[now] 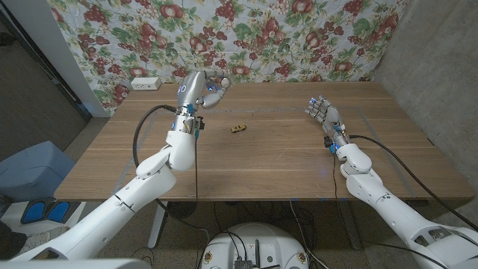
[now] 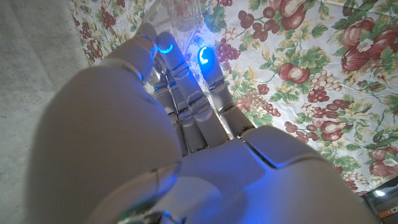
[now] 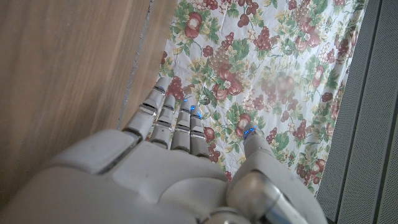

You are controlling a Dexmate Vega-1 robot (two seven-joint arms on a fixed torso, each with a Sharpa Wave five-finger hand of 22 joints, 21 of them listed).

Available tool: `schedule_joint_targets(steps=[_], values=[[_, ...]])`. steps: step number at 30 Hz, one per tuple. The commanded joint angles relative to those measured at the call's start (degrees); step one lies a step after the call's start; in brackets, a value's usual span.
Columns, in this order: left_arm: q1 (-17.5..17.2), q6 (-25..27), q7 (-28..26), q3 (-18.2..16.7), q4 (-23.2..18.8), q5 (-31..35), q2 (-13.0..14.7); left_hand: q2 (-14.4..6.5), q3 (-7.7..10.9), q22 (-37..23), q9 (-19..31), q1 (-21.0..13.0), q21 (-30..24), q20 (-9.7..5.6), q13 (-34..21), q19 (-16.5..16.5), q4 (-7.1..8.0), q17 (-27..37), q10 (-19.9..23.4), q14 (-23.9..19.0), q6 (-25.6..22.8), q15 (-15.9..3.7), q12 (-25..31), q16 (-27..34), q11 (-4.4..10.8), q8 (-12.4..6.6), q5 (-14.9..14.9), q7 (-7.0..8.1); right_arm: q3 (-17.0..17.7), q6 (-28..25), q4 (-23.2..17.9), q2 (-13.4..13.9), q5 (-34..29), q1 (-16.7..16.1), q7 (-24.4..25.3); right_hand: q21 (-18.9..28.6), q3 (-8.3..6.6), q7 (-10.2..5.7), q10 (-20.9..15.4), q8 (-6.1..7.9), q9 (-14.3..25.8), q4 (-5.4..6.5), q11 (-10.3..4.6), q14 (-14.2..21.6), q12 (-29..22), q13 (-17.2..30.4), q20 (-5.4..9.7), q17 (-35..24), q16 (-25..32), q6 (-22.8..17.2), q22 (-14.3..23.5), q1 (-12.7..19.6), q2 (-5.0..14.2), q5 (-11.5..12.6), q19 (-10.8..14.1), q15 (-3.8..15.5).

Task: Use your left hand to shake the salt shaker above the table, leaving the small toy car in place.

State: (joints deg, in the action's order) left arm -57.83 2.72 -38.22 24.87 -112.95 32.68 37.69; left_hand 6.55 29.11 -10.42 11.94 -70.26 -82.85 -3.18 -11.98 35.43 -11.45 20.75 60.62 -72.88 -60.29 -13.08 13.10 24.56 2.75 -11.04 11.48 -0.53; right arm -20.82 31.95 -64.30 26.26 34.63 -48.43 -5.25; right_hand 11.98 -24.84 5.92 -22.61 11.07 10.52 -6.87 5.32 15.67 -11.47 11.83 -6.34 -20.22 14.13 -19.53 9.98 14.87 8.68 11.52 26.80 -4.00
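My left hand (image 1: 203, 91) is raised above the table's back left part and grips the salt shaker (image 1: 222, 81), which pokes out past the fingers. In the left wrist view the clear shaker (image 2: 182, 15) sits between the fingertips (image 2: 207, 57), blurred against the floral cloth. The small tan toy car (image 1: 238, 128) stands on the wooden table (image 1: 261, 164), to the right of and nearer than the raised hand, apart from it. My right hand (image 1: 323, 113) hovers low over the table's right side, fingers apart and holding nothing; the right wrist view shows those fingers (image 3: 168, 118) extended.
A floral cloth (image 1: 299, 37) hangs behind the table. A white socket box (image 1: 146, 83) sits at the back left corner. A black cable (image 1: 196, 161) hangs from my left forearm. A blue bin (image 1: 30, 168) stands on the floor at the left.
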Motion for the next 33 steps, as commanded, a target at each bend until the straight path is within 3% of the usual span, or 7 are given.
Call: schedule_joint_targets(steps=[1,2,6,22,28,33], values=[[0.46,14.37,18.02,0.67,-8.26,0.35,3.89,-9.01,1.68,-0.03,1.28,-8.25,-0.39,-7.05,-3.79,-0.28,1.23,0.0,5.53,-0.18,-3.65,-0.54,0.32,-0.02,0.54,-0.35,0.36,-3.29,0.18,0.52,-0.94,0.46,-0.04,-0.91,-0.18,-0.19,-0.2,-0.01,-0.09,0.13,0.16,-0.31,0.07,-0.01,-0.35,0.21,0.09,0.04,-0.11,-0.16,0.32,-0.18,-0.02,-0.03,0.19,-0.1],[1.01,16.99,20.79,1.19,-9.49,1.14,4.52,-9.0,1.68,-0.03,1.28,-8.25,-0.39,-7.05,-3.78,-0.29,1.22,0.01,5.41,-0.19,-3.68,-0.54,0.26,-0.02,0.39,-0.36,0.37,-3.31,0.27,0.41,-1.29,0.46,-0.03,-1.13,0.19,-0.18,-0.2,0.02,-0.05,0.13,0.17,-0.31,0.06,-0.03,-0.34,0.21,0.07,0.04,-0.11,-0.16,0.32,-0.18,-0.02,-0.03,0.2,-0.1],[1.73,19.56,23.91,1.86,-10.75,1.08,5.55,-9.03,1.73,-0.02,1.28,-8.28,-0.4,-7.08,-3.77,-0.28,1.19,0.02,5.42,-0.21,-3.7,-0.54,0.25,-0.03,0.41,-0.36,0.39,-3.32,0.4,0.8,-1.79,0.61,-0.16,-1.65,0.42,-0.19,-0.2,0.01,-0.04,0.11,0.17,-0.31,0.11,-0.06,-0.33,0.22,0.1,0.05,-0.12,-0.13,0.33,-0.19,-0.02,-0.03,0.18,-0.13],[0.83,19.79,22.06,2.1,-11.74,0.02,6.76,-8.96,1.75,-0.02,1.28,-8.21,-0.46,-7.11,-3.72,-0.29,1.18,0.08,5.71,-0.33,-3.67,-0.54,0.26,-0.03,0.46,-0.34,0.44,-3.37,0.71,0.24,-3.95,1.28,-0.05,-3.17,1.15,-0.19,-0.2,0.05,-0.02,0.08,0.17,-0.27,0.05,0.02,-0.34,0.23,0.14,0.04,-0.08,-0.03,0.33,-0.25,0.0,-0.04,0.16,-0.16],[0.35,17.17,19.42,1.78,-10.81,-0.9,6.69,-9.01,1.81,0.0,1.29,-8.23,-0.45,-7.12,-3.7,-0.29,1.18,0.02,5.67,-0.25,-3.66,-0.54,0.21,-0.13,0.41,-0.33,0.45,-3.4,0.72,0.39,-3.87,1.25,-0.07,-3.25,1.08,-0.19,-0.21,0.02,-0.08,0.1,0.17,-0.27,0.14,-0.06,-0.36,0.23,0.14,0.04,-0.11,-0.08,0.33,-0.26,0.01,-0.04,0.16,-0.04],[-0.89,9.14,10.94,0.67,-7.41,-2.26,5.27,-8.98,1.82,-0.03,1.29,-8.27,-0.52,-7.17,-3.72,-0.23,1.14,0.09,5.64,-0.31,-3.69,-0.54,0.19,-0.09,0.45,-0.34,0.45,-3.42,0.86,0.76,-4.08,1.32,-0.35,-3.64,1.57,-0.18,-0.22,0.04,-0.07,0.1,0.17,-0.27,0.17,-0.06,-0.36,0.23,0.13,0.04,-0.1,-0.08,0.33,-0.26,0.01,-0.04,0.18,-0.11]])
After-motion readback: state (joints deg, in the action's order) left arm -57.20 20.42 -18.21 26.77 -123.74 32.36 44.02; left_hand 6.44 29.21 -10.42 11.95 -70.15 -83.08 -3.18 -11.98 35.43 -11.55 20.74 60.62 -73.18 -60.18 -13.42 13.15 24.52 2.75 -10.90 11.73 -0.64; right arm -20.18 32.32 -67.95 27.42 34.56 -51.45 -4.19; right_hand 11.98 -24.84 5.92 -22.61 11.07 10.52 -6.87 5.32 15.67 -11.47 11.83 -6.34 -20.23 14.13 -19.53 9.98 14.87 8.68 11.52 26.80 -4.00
